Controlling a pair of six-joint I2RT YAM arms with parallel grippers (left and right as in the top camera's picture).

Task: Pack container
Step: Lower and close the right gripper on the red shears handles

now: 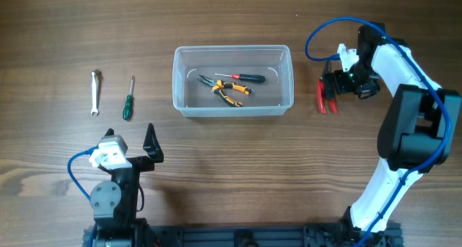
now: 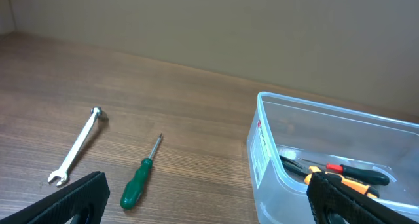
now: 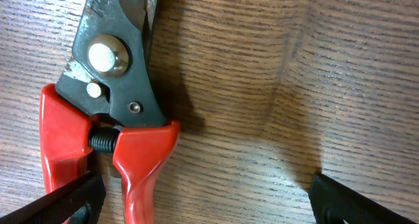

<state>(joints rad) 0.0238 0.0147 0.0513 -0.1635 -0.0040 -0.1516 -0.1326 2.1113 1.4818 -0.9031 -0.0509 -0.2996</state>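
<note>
Left end effector (image 1: 130,137) hangs well above the tabletop (image 1: 238,167), fingers wide apart and holding nothing; in the left wrist view both fingertips (image 2: 72,201) sit at the bottom corners with bare wood between. The container (image 1: 232,110) is ahead of it and off to its right, well apart. The near corner of the clear wall (image 2: 262,145) shows to the right in that view. Inside the container are orange-handled pliers (image 1: 232,93) and a screwdriver with a black and red handle (image 1: 247,77), side by side on the floor of the bin. Ahead of the left end effector and to its left, a green-handled screwdriver (image 1: 128,101) and a small silver wrench (image 1: 94,92) lie flat, roughly parallel and not touching. Right end effector (image 1: 335,82) is just beside the container's short end wall on the other side, down near the tabletop with fingers apart, gripping nothing. Red-handled pliers (image 1: 324,97) lie flat on the wood between that end effector and the container. In the right wrist view the spring-loaded red handles (image 3: 131,152) sit close to the left fingertip (image 3: 62,201); contact cannot be told. The other fingertip is well clear.
</note>
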